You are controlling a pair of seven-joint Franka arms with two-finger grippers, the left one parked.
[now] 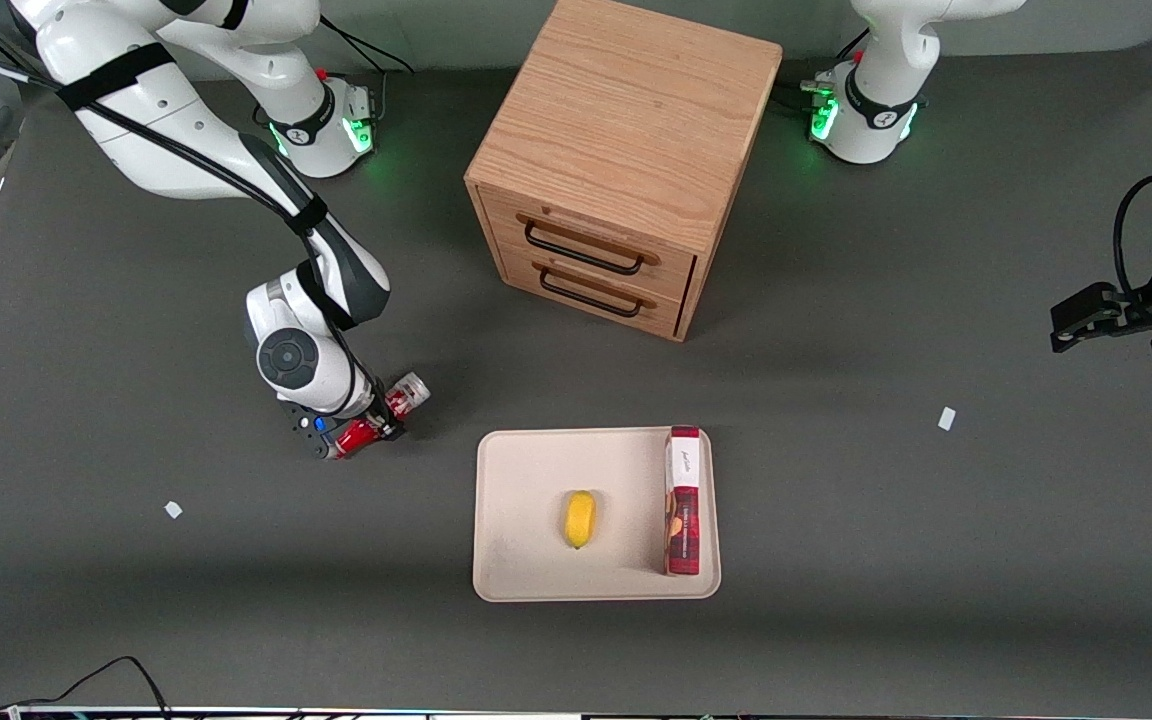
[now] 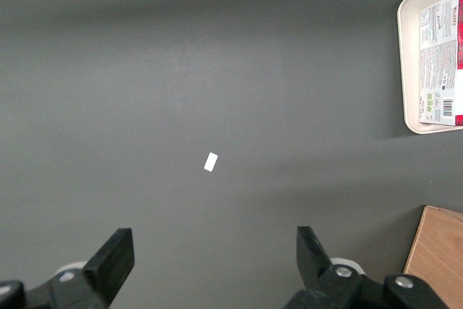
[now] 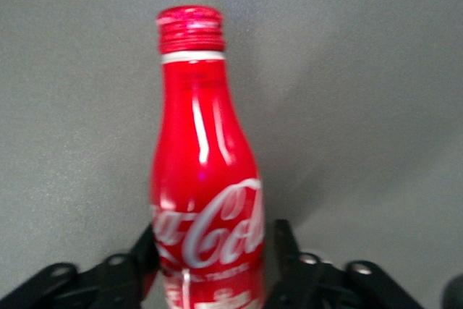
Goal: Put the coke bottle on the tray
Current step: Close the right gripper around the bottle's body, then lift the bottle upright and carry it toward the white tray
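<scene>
The coke bottle [image 1: 379, 413] is a slim red bottle with white script and a silver base. It lies tilted between my gripper's fingers, toward the working arm's end of the table, beside the tray. My right gripper [image 1: 383, 417] is closing on its body. In the right wrist view the bottle [image 3: 206, 179] fills the middle, cap pointing away, and the gripper's black fingers stand on both sides of it. The cream-beige tray [image 1: 526, 570] lies nearer the front camera than the cabinet; its corner shows in the left wrist view [image 2: 406, 70].
On the tray lie a yellow lemon [image 1: 580, 518] and a red-and-white box [image 1: 684, 500], the box also showing in the left wrist view [image 2: 441, 63]. A wooden two-drawer cabinet [image 1: 626, 130] stands farther back. Small white scraps [image 1: 173, 509] [image 1: 947, 419] lie on the dark table.
</scene>
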